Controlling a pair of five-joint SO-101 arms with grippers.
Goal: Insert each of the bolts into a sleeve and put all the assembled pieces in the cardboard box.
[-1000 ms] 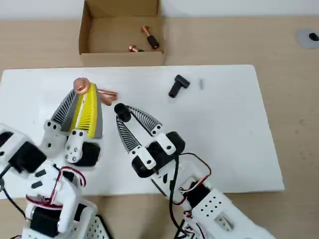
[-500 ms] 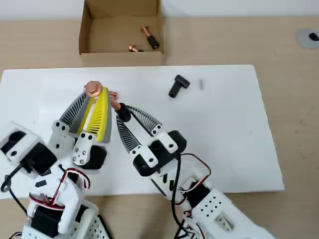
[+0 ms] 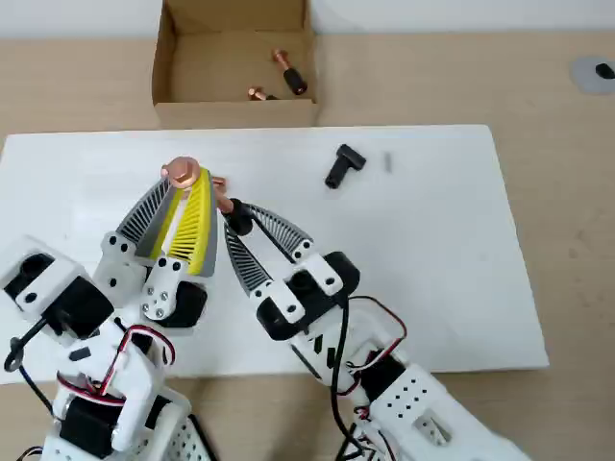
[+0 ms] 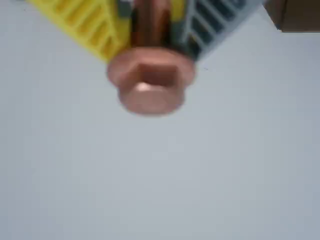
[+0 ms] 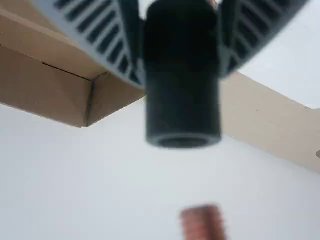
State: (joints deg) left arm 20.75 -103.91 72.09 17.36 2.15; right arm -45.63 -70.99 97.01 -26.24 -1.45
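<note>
My left gripper (image 3: 184, 184), with one yellow and one grey finger, is shut on a copper bolt (image 3: 182, 173); the flanged head (image 4: 150, 82) sticks out past the fingertips (image 4: 105, 30). Just to its right, my right gripper (image 3: 236, 219) is shut on a black sleeve (image 5: 182, 75), whose open end points away from the wrist. A second copper bolt (image 3: 219, 188) lies on the white board between the two grippers, and its threaded end (image 5: 202, 222) shows below the sleeve. Another black sleeve (image 3: 343, 165) lies on the board to the right. The cardboard box (image 3: 168, 67) stands behind.
The box holds two assembled bolt-and-sleeve pieces (image 3: 289, 72), (image 3: 258, 94). The white board (image 3: 432, 259) covers the wooden table. A grey disc (image 3: 594, 73) sits at the far right edge. The box's corner (image 5: 75, 95) is close ahead of the right gripper.
My left gripper has carried its bolt to the right, close beside the right gripper's sleeve. The right arm has barely shifted.
</note>
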